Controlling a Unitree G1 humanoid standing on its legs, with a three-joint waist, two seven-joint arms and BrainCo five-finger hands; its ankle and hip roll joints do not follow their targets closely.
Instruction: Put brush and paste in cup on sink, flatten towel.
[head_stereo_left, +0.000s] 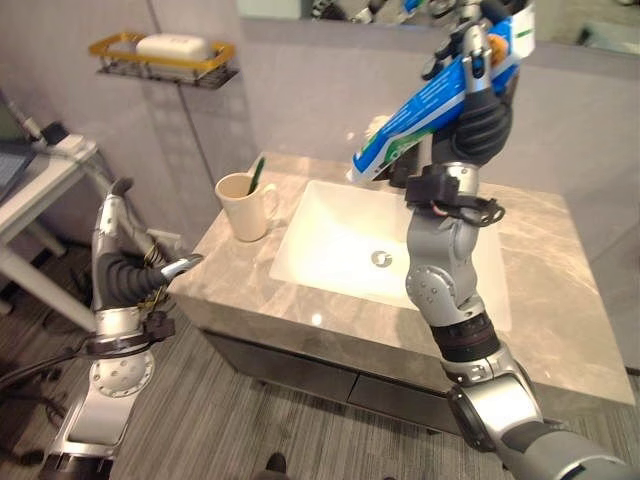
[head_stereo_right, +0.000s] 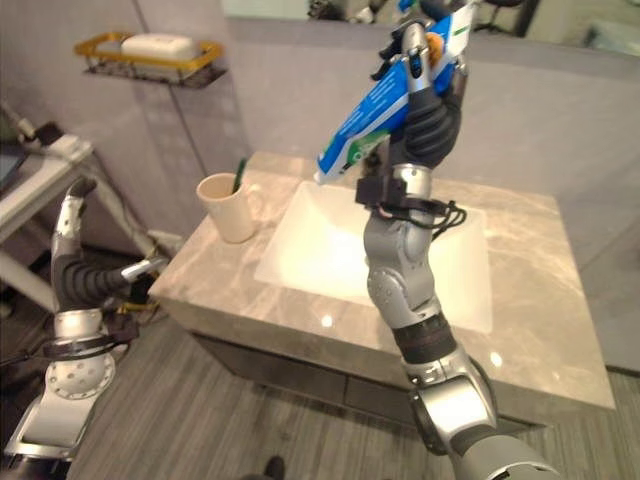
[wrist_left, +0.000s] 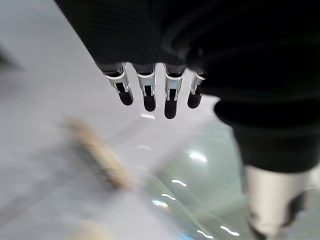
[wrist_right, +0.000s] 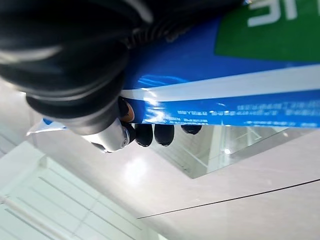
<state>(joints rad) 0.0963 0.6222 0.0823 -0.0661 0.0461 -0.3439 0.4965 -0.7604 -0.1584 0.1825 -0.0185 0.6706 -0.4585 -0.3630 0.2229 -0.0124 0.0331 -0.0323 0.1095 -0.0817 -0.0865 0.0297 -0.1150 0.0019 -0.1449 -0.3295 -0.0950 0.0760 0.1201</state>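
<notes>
The right hand (head_stereo_left: 478, 95) is raised high above the sink (head_stereo_left: 340, 235), up near the mirror's lower edge, with its fingers curled around a blue and white toothpaste tube (head_stereo_left: 440, 100). The tube slants down toward the robot's left, its lower end hanging in the air over the back rim of the basin, well above the stone. Between that tube and the cup (head_stereo_left: 245, 205) there is open air and a bare stretch of counter (head_stereo_left: 560, 300).

The cup stands on the left back corner of the counter, near the basin's left edge, handle turned toward the basin. A green-handled toothbrush (head_stereo_left: 256, 173) leans inside it, poking above the rim. On the wall to the left, a yellow-edged wire rack (head_stereo_left: 165, 60) holds a white bar of soap (head_stereo_left: 172, 46).

The left hand (head_stereo_left: 125, 255) hangs off the counter's left front corner, over the floor, its fingers relaxed and holding nothing; one finger points toward the counter edge.

The right wrist view brings the tube (wrist_right: 225, 95) in close, showing dark fingertips (wrist_right: 164, 134) wrapped under it. The left wrist view shows the left hand's fingers (wrist_left: 150, 92) in a loose straight row against pale wall. A pale side table (head_stereo_left: 40, 180) stands further left.
</notes>
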